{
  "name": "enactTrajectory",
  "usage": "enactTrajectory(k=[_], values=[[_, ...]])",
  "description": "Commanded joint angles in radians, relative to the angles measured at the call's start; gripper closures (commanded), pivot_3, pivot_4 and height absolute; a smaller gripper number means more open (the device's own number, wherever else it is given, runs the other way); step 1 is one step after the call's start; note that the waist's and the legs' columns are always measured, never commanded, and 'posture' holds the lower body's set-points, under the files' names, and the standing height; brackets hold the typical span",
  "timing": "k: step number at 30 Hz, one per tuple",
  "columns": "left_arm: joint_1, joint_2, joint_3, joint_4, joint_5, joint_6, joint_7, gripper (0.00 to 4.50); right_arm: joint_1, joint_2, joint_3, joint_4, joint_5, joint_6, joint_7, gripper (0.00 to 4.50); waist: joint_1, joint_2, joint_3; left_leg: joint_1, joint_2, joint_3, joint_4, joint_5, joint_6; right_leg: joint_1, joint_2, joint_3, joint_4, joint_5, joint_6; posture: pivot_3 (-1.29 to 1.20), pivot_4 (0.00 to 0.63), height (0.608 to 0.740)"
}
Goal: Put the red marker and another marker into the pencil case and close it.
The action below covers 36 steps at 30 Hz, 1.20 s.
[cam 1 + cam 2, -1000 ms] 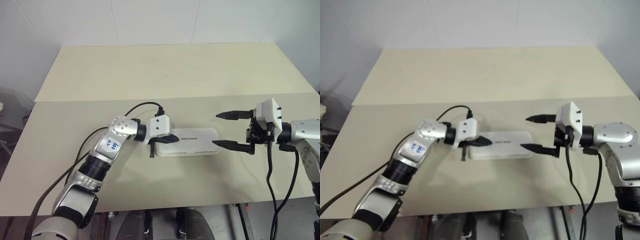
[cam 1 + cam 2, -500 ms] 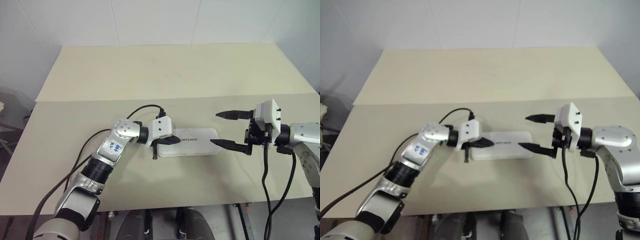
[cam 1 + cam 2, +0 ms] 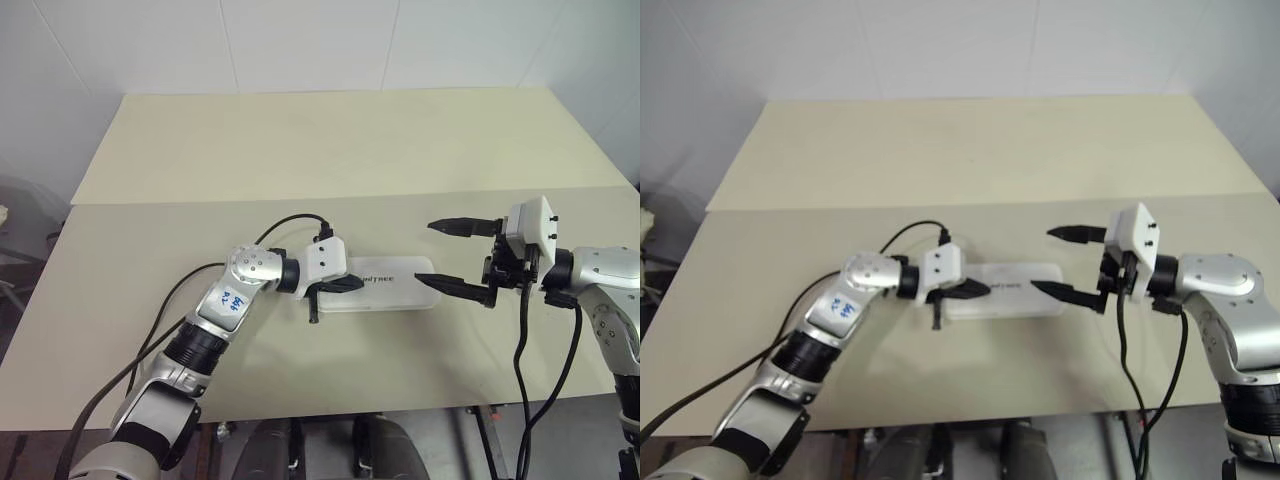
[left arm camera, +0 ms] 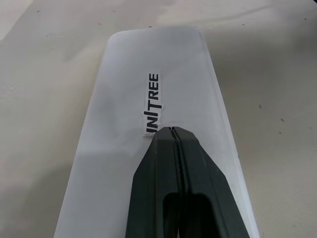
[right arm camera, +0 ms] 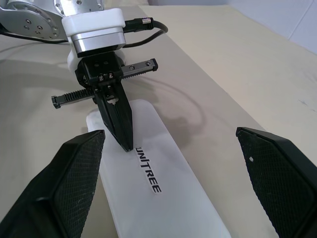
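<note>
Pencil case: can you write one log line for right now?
pencil case: closed | left pincer: shut, tips on lid | right pincer: open, at case's end

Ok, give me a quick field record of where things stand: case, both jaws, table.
pencil case: white, lid down, "UNITREE" print facing up, lying flat on the table
markers: none visible outside the case
left gripper: jaws shut, tips over the lid at the case's left end, beside the print; contact with the lid cannot be told
right gripper: jaws wide open, holding nothing, off the case's right end, with the lower finger reaching that end
table: beige top, two boards meeting at a seam behind the case
</note>
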Motion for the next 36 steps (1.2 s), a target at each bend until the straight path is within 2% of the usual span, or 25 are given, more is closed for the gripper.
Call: enactTrajectory(k=[1, 3, 4, 8, 13, 16, 18, 21, 23, 27, 36], values=[[0.027, -0.058, 0.128, -0.059, -0.133, 0.037, 0.059, 4.47, -0.026, 0.012, 0.001, -0.009, 0.004, -0.011, 0.007, 0.0, -0.001, 0.0, 0.0, 0.0, 0.0, 0.0, 0.0, 0.0, 0.0, 0.0, 0.0, 0.0, 0.0, 0.0, 0.0, 0.0, 0.15, 0.74], [0.051, -0.069, 0.175, -0.102, -0.164, 0.032, 0.086, 4.47, -0.032, 0.018, 0.006, 0.007, -0.001, -0.019, 0.014, 0.0, -0.001, 0.0, 0.0, -0.002, 0.0, 0.0, 0.0, 0.0, 0.0, -0.002, 0.0, 0.0, 0.0, 0.0, 0.0, 0.0, 0.15, 0.74], [0.072, -0.057, 0.192, -0.131, -0.185, 0.073, 0.087, 4.47, -0.037, 0.019, 0.011, 0.018, -0.007, -0.026, 0.02, 0.0, -0.003, 0.0, 0.0, -0.002, 0.0, 0.0, 0.0, 0.0, 0.0, -0.002, 0.0, 0.0, 0.0, 0.0, 0.0, 0.0, 0.15, 0.74], [0.141, -0.006, 0.247, -0.192, -0.195, 0.058, 0.112, 4.47, -0.062, 0.025, 0.005, 0.073, -0.027, -0.053, 0.027, 0.0, -0.006, 0.0, 0.0, -0.001, 0.0, 0.0, -0.001, 0.001, -0.002, -0.002, 0.001, 0.0, 0.0, 0.0, 0.0, 0.0, 0.15, 0.74], [0.237, 0.084, 0.333, -0.265, -0.297, 0.03, 0.027, 4.47, -0.059, 0.038, 0.008, 0.117, -0.045, -0.085, 0.037, 0.0, -0.006, 0.0, 0.0, -0.001, 0.0, 0.0, -0.001, 0.001, -0.001, -0.002, 0.001, 0.0, 0.0, 0.0, 0.0, 0.0, 0.15, 0.74], [0.271, 0.123, 0.368, -0.262, -0.29, -0.022, 0.029, 3.85, -0.042, 0.043, -0.017, 0.167, -0.071, -0.117, 0.016, 0.0, -0.001, 0.0, 0.0, -0.001, 0.0, 0.0, -0.001, -0.001, -0.004, -0.002, 0.0, 0.0, -0.001, 0.0, 0.0, 0.0, 0.15, 0.74], [0.29, 0.137, 0.383, -0.261, -0.294, -0.043, 0.027, 3.27, -0.025, 0.045, -0.03, 0.176, -0.073, -0.127, 0.007, 0.0, 0.0, 0.0, 0.0, -0.001, 0.0, 0.0, -0.001, -0.003, -0.006, -0.002, 0.0, 0.0, -0.001, 0.0, 0.0, 0.0, 0.15, 0.74], [0.325, 0.153, 0.425, -0.273, -0.325, -0.09, 0.007, 2.12, 0.015, 0.043, -0.047, 0.166, -0.075, -0.131, -0.007, 0.0, -0.002, 0.0, 0.0, -0.001, 0.0, 0.0, -0.001, -0.003, -0.007, -0.002, -0.001, 0.0, -0.002, 0.0, 0.0, 0.0, 0.15, 0.74], [0.364, 0.167, 0.484, -0.3, -0.38, -0.11, -0.012, 1.53, 0.059, 0.05, -0.073, 0.151, -0.068, -0.135, -0.027, 0.0, -0.002, 0.0, 0.0, -0.002, 0.0, 0.0, -0.002, -0.003, -0.007, -0.002, 0.0, 0.0, -0.002, 0.0, 0.0, 0.0, 0.15, 0.74], [0.403, 0.187, 0.525, -0.317, -0.429, -0.101, -0.012, 0.1, 0.114, 0.051, -0.105, 0.135, -0.058, -0.145, -0.031, 0.0, -0.004, 0.0, 0.0, -0.001, 0.001, 0.001, -0.002, -0.003, -0.008, -0.002, 0.0, -0.001, -0.003, 0.0, -0.001, 0.0, 0.15, 0.74], [0.376, 0.19, 0.495, -0.312, -0.462, -0.056, 0.001, 0.04, 0.146, 0.021, -0.13, 0.138, -0.073, -0.193, 0.014, 0.0, -0.003, 0.0, 0.0, 0.0, 0.001, 0.001, -0.002, -0.004, -0.006, -0.001, 0.0, -0.001, -0.002, 0.001, -0.001, 0.0, 0.15, 0.74]])
